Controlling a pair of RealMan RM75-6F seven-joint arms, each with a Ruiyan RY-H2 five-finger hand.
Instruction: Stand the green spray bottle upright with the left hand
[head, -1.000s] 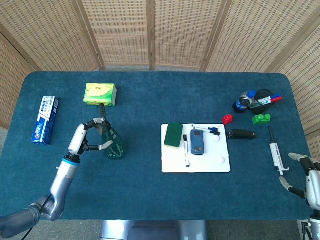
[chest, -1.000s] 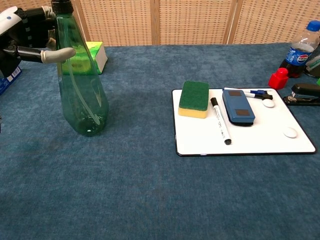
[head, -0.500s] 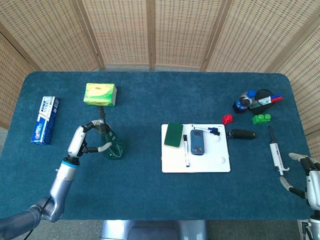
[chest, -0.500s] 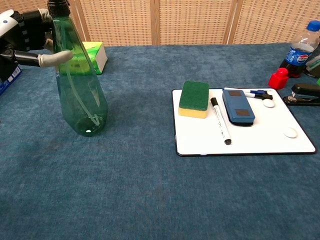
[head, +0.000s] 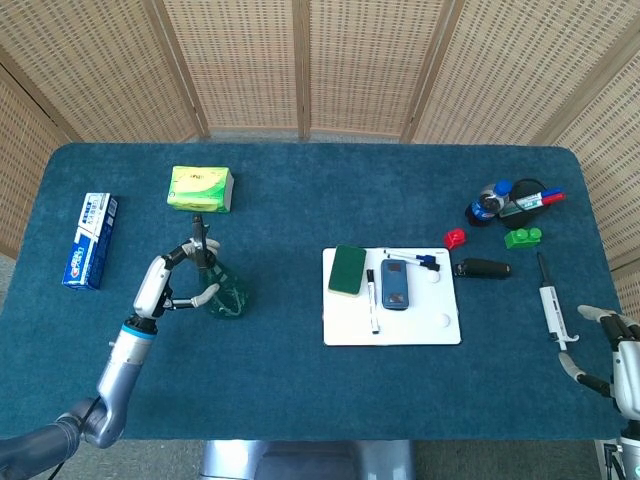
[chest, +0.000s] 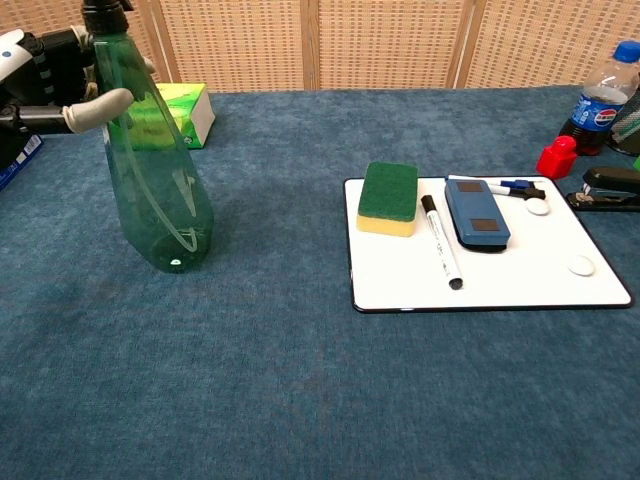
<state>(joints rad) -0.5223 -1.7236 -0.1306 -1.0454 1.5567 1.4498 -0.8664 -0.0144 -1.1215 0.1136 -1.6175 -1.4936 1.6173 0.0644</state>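
Standing on its base but leaning a little leftward, the green spray bottle is gripped near its neck by the left hand; squaring it and letting go remain. Rightward, a yellow-green box sits close behind, a whiteboard well apart, the right hand idle with fingers apart

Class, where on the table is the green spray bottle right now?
In the head view, the spray bottle stands on the table's left half, held by the left hand, below the green box and left of the whiteboard.
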